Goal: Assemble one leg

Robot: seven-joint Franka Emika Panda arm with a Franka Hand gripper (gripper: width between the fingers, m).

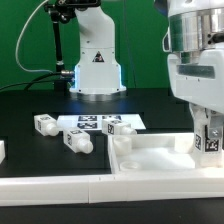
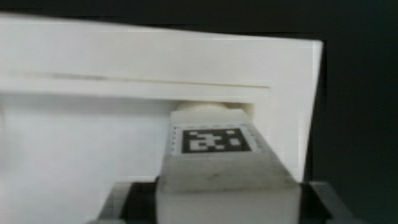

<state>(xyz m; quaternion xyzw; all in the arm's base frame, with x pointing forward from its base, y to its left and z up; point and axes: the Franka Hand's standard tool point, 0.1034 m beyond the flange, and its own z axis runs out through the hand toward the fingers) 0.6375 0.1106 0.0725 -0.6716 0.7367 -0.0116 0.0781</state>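
My gripper (image 1: 208,138) is at the exterior view's right, shut on a leg (image 1: 211,141), a blocky white peg with a black-and-white tag. It holds the leg upright over the right end of the large white tray-like part (image 1: 150,157). In the wrist view the leg (image 2: 215,150) fills the space between my gripper's (image 2: 222,200) dark fingers (image 2: 139,203). Its narrower rounded end (image 2: 210,108) points into a corner of the tray-like part (image 2: 107,50). Whether the end touches the socket is hidden. Three more legs lie on the black table (image 1: 45,124), (image 1: 79,141), (image 1: 116,127).
The marker board (image 1: 92,121) lies behind the loose legs. The robot base (image 1: 96,62) with a blue glow stands at the back. A white rail (image 1: 60,186) runs along the table's front, and a white block (image 1: 2,151) sits at the left edge.
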